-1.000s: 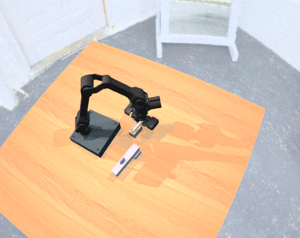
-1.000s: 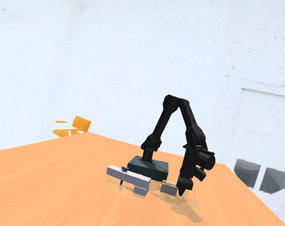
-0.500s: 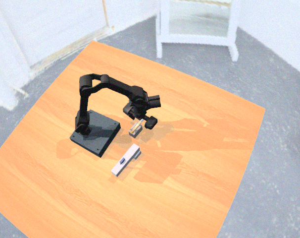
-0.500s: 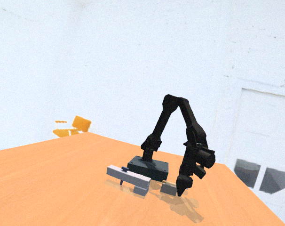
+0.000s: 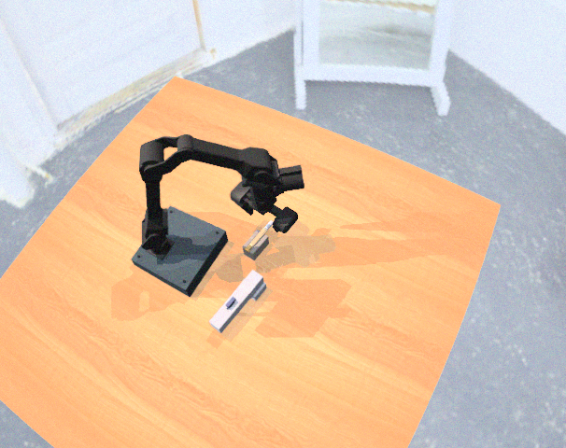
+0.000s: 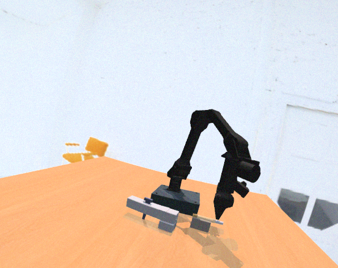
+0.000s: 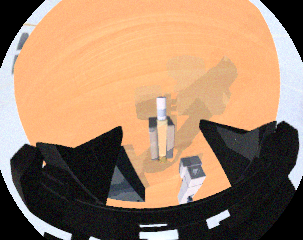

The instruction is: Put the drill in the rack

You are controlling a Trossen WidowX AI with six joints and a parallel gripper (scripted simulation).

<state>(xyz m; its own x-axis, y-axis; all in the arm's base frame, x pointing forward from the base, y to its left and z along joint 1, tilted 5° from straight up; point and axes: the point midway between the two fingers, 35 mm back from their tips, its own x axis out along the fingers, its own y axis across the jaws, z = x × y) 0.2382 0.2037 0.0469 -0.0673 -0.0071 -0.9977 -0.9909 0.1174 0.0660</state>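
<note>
The drill (image 5: 260,238) (image 6: 205,219) (image 7: 162,136), gold with a silver-white end, lies along the top of the small grey rack (image 5: 257,251) (image 6: 199,224) (image 7: 153,142). Its silver end sticks out past the rack. My gripper (image 5: 267,220) (image 6: 218,216) (image 7: 161,124) is wide open and empty, pointing down above the drill and rack, with its fingers apart on either side in the wrist view. The dark blue key (image 5: 231,302) (image 6: 148,200) stands in a slot of the long pale grey holder (image 5: 245,287) (image 6: 163,211) (image 7: 192,181); its thin lower end shows beneath the holder in the exterior view.
The arm's dark base plate (image 5: 176,262) (image 6: 174,199) is beside the rack and holder. The holder stands a short way from the rack, with a lower grey block (image 5: 260,290) (image 6: 167,226) under one end. All of these are on the wooden table (image 5: 321,385) (image 6: 77,225) (image 7: 141,45).
</note>
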